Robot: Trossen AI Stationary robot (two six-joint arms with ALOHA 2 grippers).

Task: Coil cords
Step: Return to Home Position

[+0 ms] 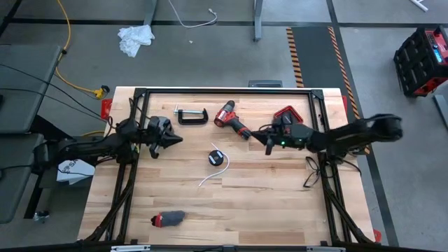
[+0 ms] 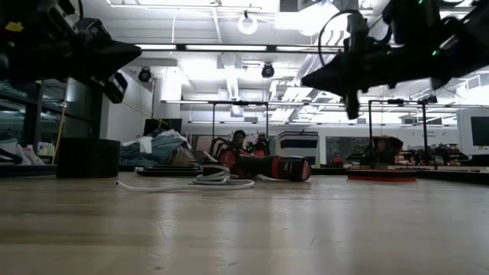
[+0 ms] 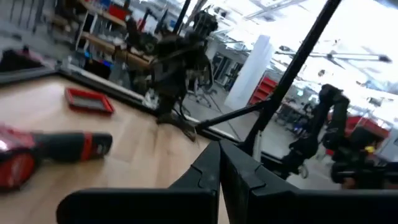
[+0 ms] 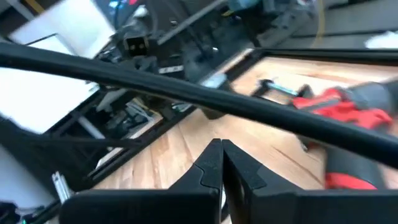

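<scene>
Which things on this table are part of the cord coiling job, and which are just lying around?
Job: white cable; its black disc; left gripper and right gripper, both shut and raised off the table.
Lying about: black clamp; red drill; flat red object; dark object with a red end.

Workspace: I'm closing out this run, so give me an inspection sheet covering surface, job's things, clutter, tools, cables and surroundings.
Surface: wooden table inside a dark frame.
Job's things: white cord on a black spool at mid-table, with a loose tail lying beside the spool.
Clutter: clamp, drill and red tray toward the high view's top; dark-and-red thing toward its bottom.
Tools: left tool and right tool shut, empty, raised either side of the spool.
Cables: black loop at the table's right edge.
Surroundings: yellow cord, rag, white cable and toolbox on the floor.
</scene>
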